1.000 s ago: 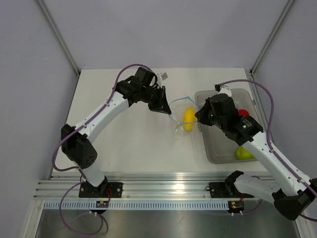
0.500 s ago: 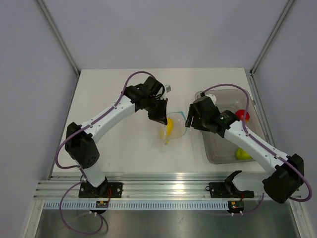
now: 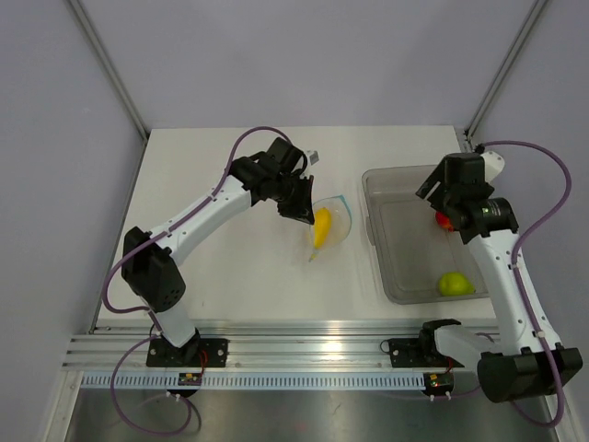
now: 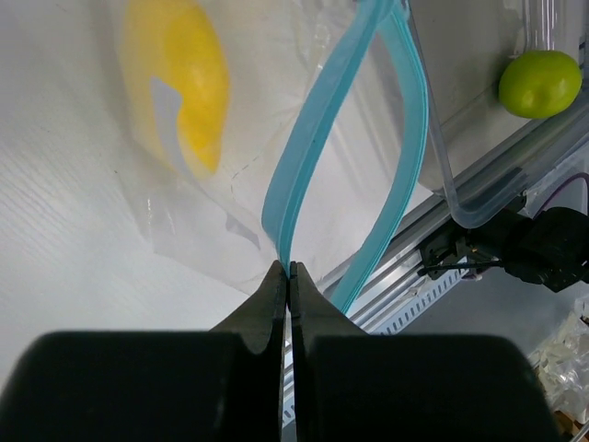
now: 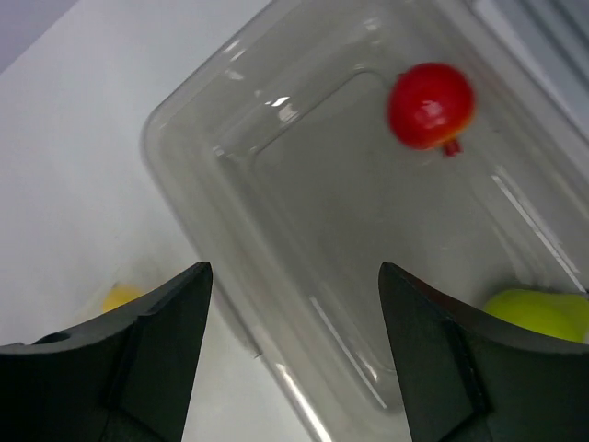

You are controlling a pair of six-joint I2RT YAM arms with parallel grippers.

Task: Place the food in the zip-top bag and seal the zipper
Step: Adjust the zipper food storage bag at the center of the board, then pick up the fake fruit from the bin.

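The clear zip-top bag [image 3: 333, 219] lies mid-table with its mouth gaping. My left gripper [image 4: 287, 268] is shut on one lip of the light-blue zipper [image 4: 313, 147], at the bag's left side [image 3: 300, 206]. The yellow fruit [image 3: 321, 226] lies inside the bag [image 4: 248, 198], seen through the plastic [image 4: 189, 87]. My right gripper [image 5: 294, 308] stands open and holds nothing, hovering over the far right part of the grey bin [image 3: 440, 195]. Below it, the red fruit [image 5: 430, 104] and the yellow-green fruit [image 5: 545, 313] rest in the bin, apart from each other.
The grey translucent bin [image 3: 396, 276] stands right of the bag, below my open right gripper. The yellow-green fruit [image 3: 453, 283] lies at its near end, the red one [image 3: 444, 220] half hidden under my right arm. An aluminium rail [image 3: 313, 350] runs along the near edge.
My right gripper let go of the right lip at the bag's mouth, opened and swung back right over the bin. The yellow fruit still lies in the bag. The left gripper kept its hold.
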